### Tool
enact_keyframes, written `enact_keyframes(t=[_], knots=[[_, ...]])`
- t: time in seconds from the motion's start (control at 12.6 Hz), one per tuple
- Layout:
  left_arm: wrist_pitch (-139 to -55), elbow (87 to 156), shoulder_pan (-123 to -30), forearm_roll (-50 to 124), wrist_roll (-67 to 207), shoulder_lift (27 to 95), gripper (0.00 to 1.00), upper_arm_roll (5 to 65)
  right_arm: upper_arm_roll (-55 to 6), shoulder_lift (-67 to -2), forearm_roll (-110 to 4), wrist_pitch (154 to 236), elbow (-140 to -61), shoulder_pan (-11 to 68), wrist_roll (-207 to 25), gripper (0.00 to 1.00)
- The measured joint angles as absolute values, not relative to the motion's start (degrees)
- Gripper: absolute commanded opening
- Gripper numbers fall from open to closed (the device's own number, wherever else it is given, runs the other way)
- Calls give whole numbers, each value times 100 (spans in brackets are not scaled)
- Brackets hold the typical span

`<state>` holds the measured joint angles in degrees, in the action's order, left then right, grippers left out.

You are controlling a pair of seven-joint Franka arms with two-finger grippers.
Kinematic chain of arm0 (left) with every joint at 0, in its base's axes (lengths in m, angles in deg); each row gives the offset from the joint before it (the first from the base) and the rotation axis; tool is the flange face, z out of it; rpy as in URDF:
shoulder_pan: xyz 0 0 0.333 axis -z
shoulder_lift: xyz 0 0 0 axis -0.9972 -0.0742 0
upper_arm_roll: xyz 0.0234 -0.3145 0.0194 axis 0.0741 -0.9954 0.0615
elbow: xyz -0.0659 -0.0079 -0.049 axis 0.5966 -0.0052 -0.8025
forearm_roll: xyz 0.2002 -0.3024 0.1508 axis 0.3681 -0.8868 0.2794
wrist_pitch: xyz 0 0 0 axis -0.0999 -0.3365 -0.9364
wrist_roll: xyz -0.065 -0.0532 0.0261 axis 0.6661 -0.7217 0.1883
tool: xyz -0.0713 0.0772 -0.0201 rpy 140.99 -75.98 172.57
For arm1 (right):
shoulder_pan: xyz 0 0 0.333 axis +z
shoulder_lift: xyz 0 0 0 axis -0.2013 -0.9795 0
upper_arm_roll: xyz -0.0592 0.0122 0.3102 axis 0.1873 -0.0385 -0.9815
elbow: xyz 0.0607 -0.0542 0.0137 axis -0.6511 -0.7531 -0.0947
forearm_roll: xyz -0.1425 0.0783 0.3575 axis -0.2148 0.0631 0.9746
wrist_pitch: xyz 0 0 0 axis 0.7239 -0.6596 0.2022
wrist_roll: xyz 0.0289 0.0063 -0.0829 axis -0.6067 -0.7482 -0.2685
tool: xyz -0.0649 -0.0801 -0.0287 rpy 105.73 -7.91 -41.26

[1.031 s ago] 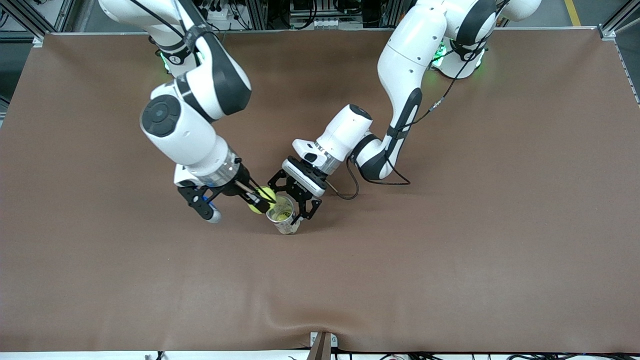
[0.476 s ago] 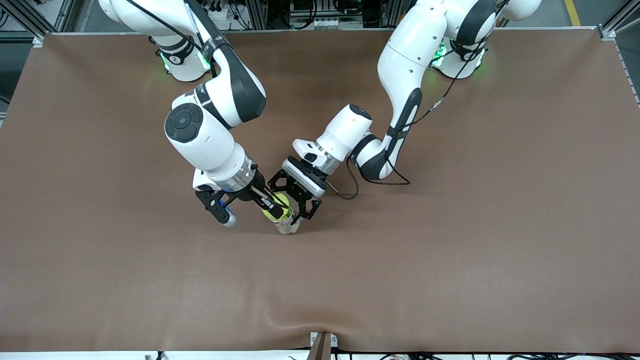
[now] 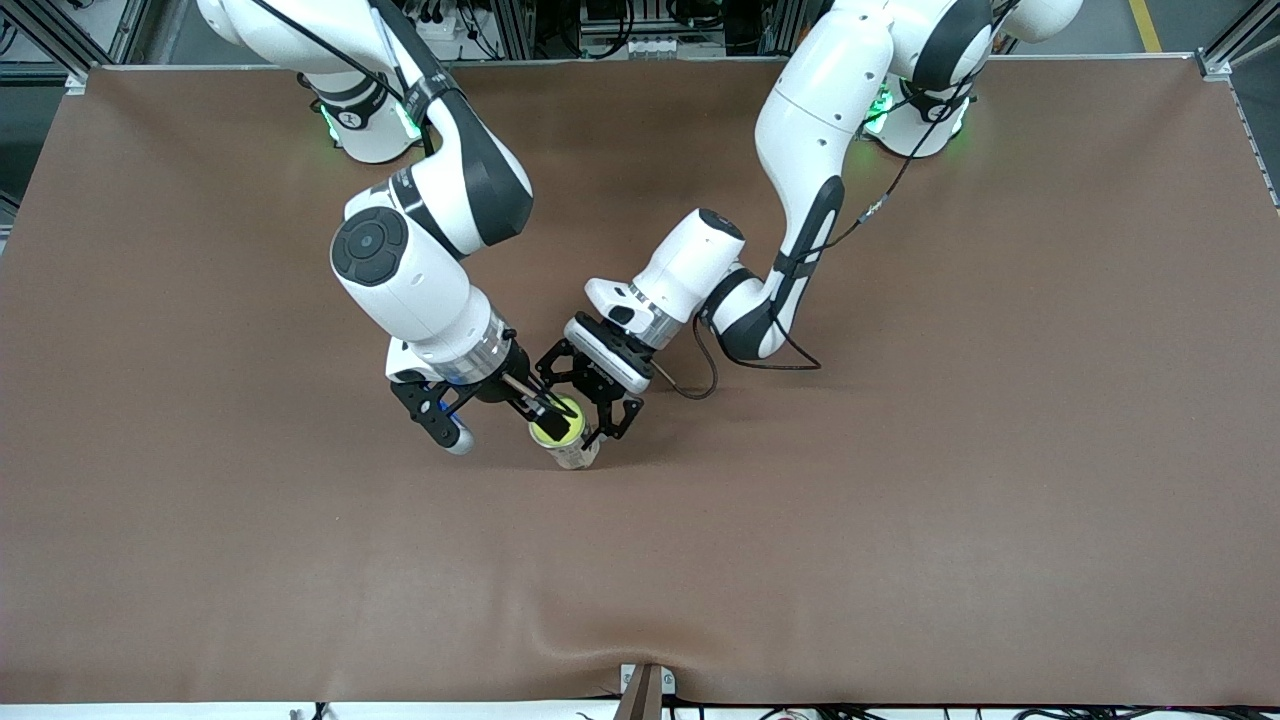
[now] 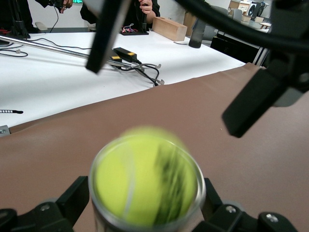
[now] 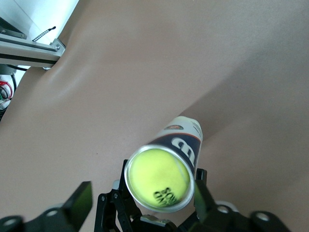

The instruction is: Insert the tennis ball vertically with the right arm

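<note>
Tennis ball (image 3: 556,426) in can (image 3: 572,452) — left gripper (image 3: 590,410) clasps can, right gripper (image 3: 540,405) spread above.

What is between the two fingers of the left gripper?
The clear can with the tennis ball at its mouth; the left wrist view shows it.

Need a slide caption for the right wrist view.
Yellow tennis ball sits in the mouth of the upright clear plastic can.
</note>
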<state>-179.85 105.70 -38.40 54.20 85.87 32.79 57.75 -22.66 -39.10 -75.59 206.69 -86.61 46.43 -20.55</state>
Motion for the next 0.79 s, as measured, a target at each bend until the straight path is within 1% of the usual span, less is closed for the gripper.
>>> enact_keyframes(t=[0.32, 0.56, 0.79], knots=[[-17985, 10570, -3840, 5420, 8587, 3279, 100, 5776, -2230, -3882, -7601, 20597, -8539, 4609, -2082, 100], [-17985, 10573, -3840, 5420, 8587, 3279, 100, 5777, -2063, -3552, -7655, 19747, -8381, 4227, -3104, 100], [-17985, 10580, -3842, 5420, 8587, 3277, 100, 5779, -1602, -2917, -7655, 18691, -8336, 3810, -4558, 100]])
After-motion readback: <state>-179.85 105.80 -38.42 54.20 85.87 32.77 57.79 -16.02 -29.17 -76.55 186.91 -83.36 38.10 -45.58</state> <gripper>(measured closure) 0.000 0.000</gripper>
